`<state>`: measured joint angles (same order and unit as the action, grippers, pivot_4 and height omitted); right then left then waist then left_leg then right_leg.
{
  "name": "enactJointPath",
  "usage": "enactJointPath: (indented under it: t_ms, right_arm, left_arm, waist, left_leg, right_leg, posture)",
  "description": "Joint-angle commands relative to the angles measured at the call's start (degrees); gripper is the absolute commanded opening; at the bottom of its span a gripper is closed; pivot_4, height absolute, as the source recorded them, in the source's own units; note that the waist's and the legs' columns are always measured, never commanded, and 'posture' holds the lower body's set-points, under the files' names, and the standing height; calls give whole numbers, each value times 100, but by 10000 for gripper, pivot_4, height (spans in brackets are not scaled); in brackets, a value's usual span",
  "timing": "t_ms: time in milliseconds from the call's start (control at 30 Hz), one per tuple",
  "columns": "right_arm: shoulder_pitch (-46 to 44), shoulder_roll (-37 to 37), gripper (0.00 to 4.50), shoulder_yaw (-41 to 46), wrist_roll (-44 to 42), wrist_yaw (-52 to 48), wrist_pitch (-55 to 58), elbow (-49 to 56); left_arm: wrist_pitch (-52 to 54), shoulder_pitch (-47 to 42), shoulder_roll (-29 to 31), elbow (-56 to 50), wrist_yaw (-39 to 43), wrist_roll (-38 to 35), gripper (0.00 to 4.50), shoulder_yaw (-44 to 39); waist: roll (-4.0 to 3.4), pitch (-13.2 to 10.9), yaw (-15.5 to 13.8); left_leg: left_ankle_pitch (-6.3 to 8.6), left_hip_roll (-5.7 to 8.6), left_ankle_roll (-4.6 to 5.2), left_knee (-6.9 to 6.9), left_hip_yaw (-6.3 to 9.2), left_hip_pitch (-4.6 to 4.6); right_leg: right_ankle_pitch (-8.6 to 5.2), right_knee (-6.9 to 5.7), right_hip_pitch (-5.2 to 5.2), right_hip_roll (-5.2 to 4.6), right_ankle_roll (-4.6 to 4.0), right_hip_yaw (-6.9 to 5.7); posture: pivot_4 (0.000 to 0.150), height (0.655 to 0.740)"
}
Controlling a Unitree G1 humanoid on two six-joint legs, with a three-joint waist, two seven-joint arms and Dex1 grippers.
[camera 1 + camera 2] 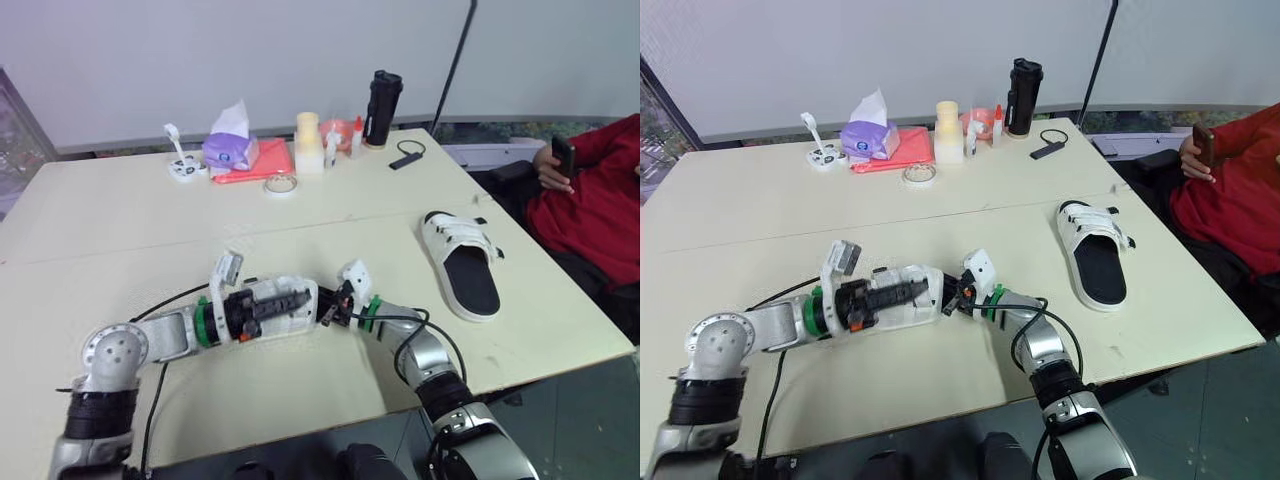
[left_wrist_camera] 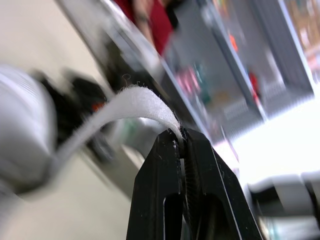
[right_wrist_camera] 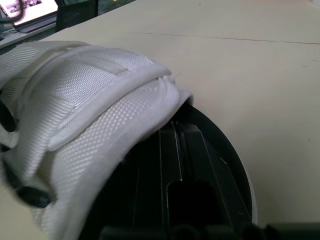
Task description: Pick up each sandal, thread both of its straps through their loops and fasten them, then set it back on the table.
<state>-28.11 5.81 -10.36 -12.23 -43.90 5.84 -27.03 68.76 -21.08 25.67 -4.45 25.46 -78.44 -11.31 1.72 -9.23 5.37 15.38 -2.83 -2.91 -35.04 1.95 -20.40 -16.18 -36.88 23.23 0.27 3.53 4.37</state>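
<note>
Strap hold: left gripper (image 2: 181, 135) clenched on the tip of the white strap (image 2: 135, 102), which arches back toward the held sandal (image 3: 90, 85). Probably pinched at the tip so the free end can be steered into its loop.
Right gripper (image 1: 955, 297): tucked against the held sandal under its white woven upper. Looks like a brace for the shoe against the strap pull. Clamped or loose, cannot tell.
Held sandal place: front centre of table (image 1: 120, 200), between the 2 grippers. Resting or just lifted, cannot tell.
2nd sandal (image 1: 460, 265): flat on the table, sole down, at 2 o'clock from the held one and well apart. Straps lie across its upper; fastened or not, cannot tell.
Edges: table edge near at 6 o'clock, so a slip there could go off the table.
Open room: bare tabletop from 9 to 12 o'clock. Tissue pack (image 1: 232, 148) and black flask (image 1: 382, 108) far off at 12 o'clock. Person (image 1: 590, 200) at 3 o'clock, beyond the table.
</note>
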Motion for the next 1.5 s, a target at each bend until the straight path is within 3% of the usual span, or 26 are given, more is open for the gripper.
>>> enactJointPath:
  t_ms: [33, 100, 333, 533, 600, 733, 833, 900, 1033, 1133, 1200, 1333, 1500]
  right_arm:
    - [374, 161, 0, -78, 326, 198, 437, -727]
    - [381, 160, 0, -79, 323, 200, 438, -716]
    - [422, 188, 0, -66, 327, 213, 445, -689]
    - [382, 181, 0, -67, 331, 201, 428, -725]
    - [360, 177, 0, -71, 334, 197, 423, -743]
    - [340, 190, 0, -79, 331, 187, 422, -746]
    - [348, 254, 0, -60, 326, 146, 426, -735]
    - [356, 296, 0, -47, 331, 124, 416, -743]
    - [355, 332, 0, -38, 337, 93, 389, -787]
    - [379, 301, 0, -64, 338, 99, 383, -786]
    - [379, 249, 0, -77, 347, 126, 357, -835]
    - [347, 195, 0, -42, 321, 143, 389, -829]
    - [328, 215, 0, -34, 342, 147, 391, -842]
  left_arm:
    - [-263, -214, -188, 114, -446, -205, 3294, -361]
    - [-257, -222, -281, 128, -583, -204, 8923, -356]
    - [-469, -399, -225, -23, -568, 122, 44057, -303]
    - [-1168, -1122, 757, -315, 891, 1538, 44057, 352]
    - [-1624, -1245, 1361, -470, 1802, 2299, 44057, 918]
    - [-3352, -1198, 2362, -635, 3171, 4261, 44057, 2092]
    - [-5786, -963, 2810, -469, 3721, 6020, 44057, 2599]
    - [-6937, -834, 2807, -280, 3878, 6477, 44057, 2547]
    - [-7953, -764, 2616, 6, 4004, 6705, 44057, 2353]
    - [-10132, -375, 2692, 294, 4160, 7189, 44057, 2343]
    - [-11061, -152, 2397, 479, 3870, 7500, 44057, 2405]
    - [-13275, -358, 1945, 1190, 3303, 8869, 44057, 2630]
    - [-14107, -758, 1506, 2164, 2402, 10187, 44057, 2564]
  waist:
    - [-2, 0, 0]
    - [1, 2, -1]
    - [1, 4, -3]
    - [-1, 3, 0]
    - [-3, 3, 3]
    - [-19, -3, 7]
    - [-20, -5, 0]
    - [-20, -4, -11]
    - [-16, -2, -125]
    - [-20, 1, -133]
    - [-25, 4, -139]
    - [-16, 6, -151]
    - [-15, 15, -147]
  left_leg:
    - [0, 0, 0, 0, -1, 0]
    - [0, 1, 0, 1, 0, 1]
    - [-1, 3, -2, 0, 0, 4]
    - [-3, 5, -7, 1, -1, 3]
    - [-3, 5, -9, 3, -3, 5]
    - [-1, 6, -14, 9, -6, 6]
    - [-1, 3, -14, 9, -7, 2]
    - [-1, 2, -13, 12, -11, 0]
    - [-1, -2, -11, 10, -21, 0]
    - [-1, -5, -10, 11, -32, 0]
    - [0, -13, -8, 20, -35, 4]
    - [-1, -13, -6, 17, -38, 1]
    - [-1, -11, -5, 16, -43, 4]
  right_leg:
    - [0, -1, 0, 0, 0, 0]
    - [3, -2, 0, 0, 5, 0]
    - [4, -4, -3, 0, 7, 0]
    - [0, -3, -2, 2, 0, -10]
    - [0, -2, -3, 2, -1, -9]
    - [-2, 0, 1, 1, -4, -6]
    - [-1, 1, 7, -2, -8, 3]
    - [8, 1, 12, -6, -24, 13]
    - [7, 1, 14, -27, -25, 17]
    - [4, 2, 17, -32, -20, 25]
    - [9, 1, 19, -41, -27, 29]
    - [12, -2, 18, -50, -32, 27]
    - [13, -7, 16, -50, -32, 25]
  posture:
    - [1500, 7400]
    - [1500, 7400]
    - [1500, 7400]
    - [1500, 7400]
    - [1500, 7400]
    - [1500, 7400]
    - [1500, 7400]
    - [1500, 7400]
    - [1500, 7400]
    - [1500, 7400]
    - [1500, 7400]
    - [1500, 7400]
    - [1500, 7400]
